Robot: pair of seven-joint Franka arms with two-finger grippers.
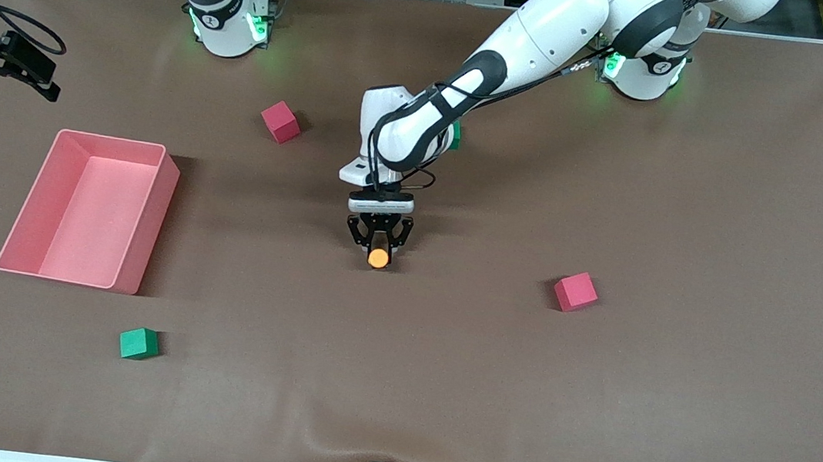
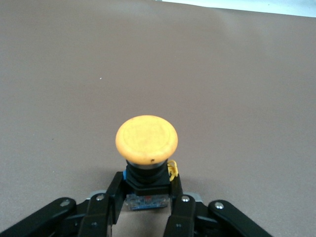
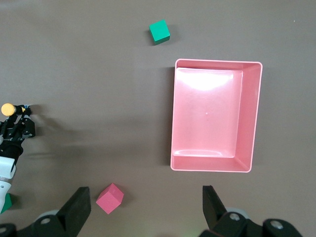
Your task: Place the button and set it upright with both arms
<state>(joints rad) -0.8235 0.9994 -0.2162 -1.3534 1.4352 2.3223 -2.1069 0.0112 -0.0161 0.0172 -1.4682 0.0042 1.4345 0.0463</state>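
The button (image 1: 378, 258) has a round orange cap on a dark body. My left gripper (image 1: 378, 239) is shut on the button's body at mid-table, low over the brown mat, and the cap points away from the fingers. In the left wrist view the cap (image 2: 146, 139) sticks out past the gripper (image 2: 146, 186), whose fingers (image 2: 114, 190) clamp the black and blue body. The right wrist view shows the button (image 3: 8, 108) small and far off. My right gripper (image 3: 145, 210) is open and empty, high over the mat near a red cube. It is at the left edge of the front view.
A pink bin (image 1: 150, 209) stands toward the right arm's end and also shows in the right wrist view (image 3: 252, 118). Red cubes (image 1: 280, 121) (image 1: 576, 292) and a green cube (image 1: 138, 343) lie on the mat. Another green cube (image 1: 455, 137) is partly hidden by the left arm.
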